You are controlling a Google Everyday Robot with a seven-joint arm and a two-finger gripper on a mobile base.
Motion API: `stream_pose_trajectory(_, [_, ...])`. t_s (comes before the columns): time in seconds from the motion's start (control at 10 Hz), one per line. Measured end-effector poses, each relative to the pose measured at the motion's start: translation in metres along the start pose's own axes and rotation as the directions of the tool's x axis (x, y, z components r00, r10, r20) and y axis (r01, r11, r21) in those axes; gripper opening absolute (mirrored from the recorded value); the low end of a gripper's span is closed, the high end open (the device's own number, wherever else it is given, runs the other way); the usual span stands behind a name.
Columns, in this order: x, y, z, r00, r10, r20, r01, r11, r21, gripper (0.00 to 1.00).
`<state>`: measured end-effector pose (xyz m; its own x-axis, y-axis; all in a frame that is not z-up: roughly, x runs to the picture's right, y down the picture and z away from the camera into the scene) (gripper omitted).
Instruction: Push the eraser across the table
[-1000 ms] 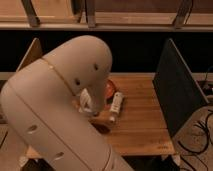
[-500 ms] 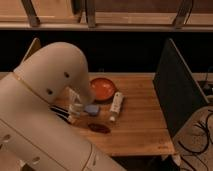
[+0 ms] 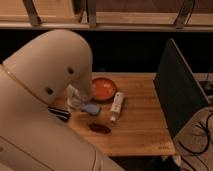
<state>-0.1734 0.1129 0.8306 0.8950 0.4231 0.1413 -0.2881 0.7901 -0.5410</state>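
Note:
The eraser (image 3: 60, 113) is a flat black bar on the left part of the light wooden table (image 3: 137, 125). It lies right against my cream arm (image 3: 45, 85), which hides its left end. My gripper (image 3: 75, 99) hangs just above and to the right of the eraser, beside the orange bowl (image 3: 103, 88). A small blue-grey lump (image 3: 91, 108) lies just to the right of the gripper.
A white tube (image 3: 116, 106) lies lengthwise at the table's middle. A dark reddish flat patch (image 3: 99, 128) sits in front of it. A dark upright side panel (image 3: 180, 95) bounds the right side. Cables (image 3: 200, 145) hang past the right edge.
My arm has swung left and back, uncovering the bowl, the blue-grey lump and the dark patch. The gripper has moved left with it, toward the black bar.

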Motion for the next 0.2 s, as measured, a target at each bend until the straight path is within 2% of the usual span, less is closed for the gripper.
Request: stream_pose_trajectory(0.2, [0.026,-0.018,-0.03,0.995,0.095,0.025,-0.097,0.993,0.07,0.03])
